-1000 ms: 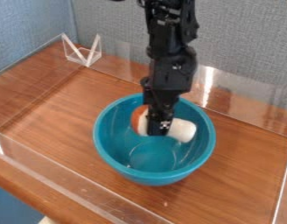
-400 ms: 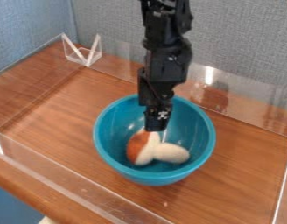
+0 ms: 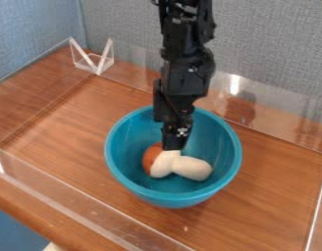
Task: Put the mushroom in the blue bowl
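Note:
The mushroom [image 3: 176,165] lies on its side at the bottom of the blue bowl [image 3: 129,145], orange-brown cap to the left, cream stem to the right. My gripper [image 3: 176,134] hangs straight down over the bowl, its fingertips touching the mushroom's stem. Its black fingers stand open with nothing between them. The bowl sits on the wooden table near the front middle.
A clear plastic wall [image 3: 72,210] runs along the table's front and right edges. A small clear triangular stand [image 3: 93,59] sits at the back left. Bare wood [image 3: 59,108] lies to the left of the bowl.
The gripper opened and let go of the mushroom, which dropped from between the fingers to the bowl's bottom and settled there. The arm has barely moved.

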Motion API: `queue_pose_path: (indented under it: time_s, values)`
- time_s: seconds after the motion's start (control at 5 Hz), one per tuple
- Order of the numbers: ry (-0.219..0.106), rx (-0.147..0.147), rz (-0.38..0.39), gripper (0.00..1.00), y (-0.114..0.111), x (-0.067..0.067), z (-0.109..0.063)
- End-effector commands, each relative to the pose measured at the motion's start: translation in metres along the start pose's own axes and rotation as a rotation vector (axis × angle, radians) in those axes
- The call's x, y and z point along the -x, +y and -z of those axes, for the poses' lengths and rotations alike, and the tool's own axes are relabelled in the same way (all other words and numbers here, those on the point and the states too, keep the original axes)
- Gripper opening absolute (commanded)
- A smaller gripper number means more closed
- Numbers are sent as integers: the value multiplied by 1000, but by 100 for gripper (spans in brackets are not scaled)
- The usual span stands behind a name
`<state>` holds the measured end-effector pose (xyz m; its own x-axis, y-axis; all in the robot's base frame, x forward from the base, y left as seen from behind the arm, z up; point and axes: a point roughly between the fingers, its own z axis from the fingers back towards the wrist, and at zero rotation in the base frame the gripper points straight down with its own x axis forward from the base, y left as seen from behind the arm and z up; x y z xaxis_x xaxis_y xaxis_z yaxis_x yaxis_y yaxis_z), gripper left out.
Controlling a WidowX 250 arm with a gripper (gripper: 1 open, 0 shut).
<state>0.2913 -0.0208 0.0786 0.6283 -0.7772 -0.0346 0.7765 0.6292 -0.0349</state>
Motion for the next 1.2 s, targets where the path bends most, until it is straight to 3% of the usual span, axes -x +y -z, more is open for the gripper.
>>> queue_pose_path:
  time_s: [0.0,1.0]
  values:
    - [-28,-38,-19,100,11,-3,-10]
    - [2,0,-49,100,16,-1,13]
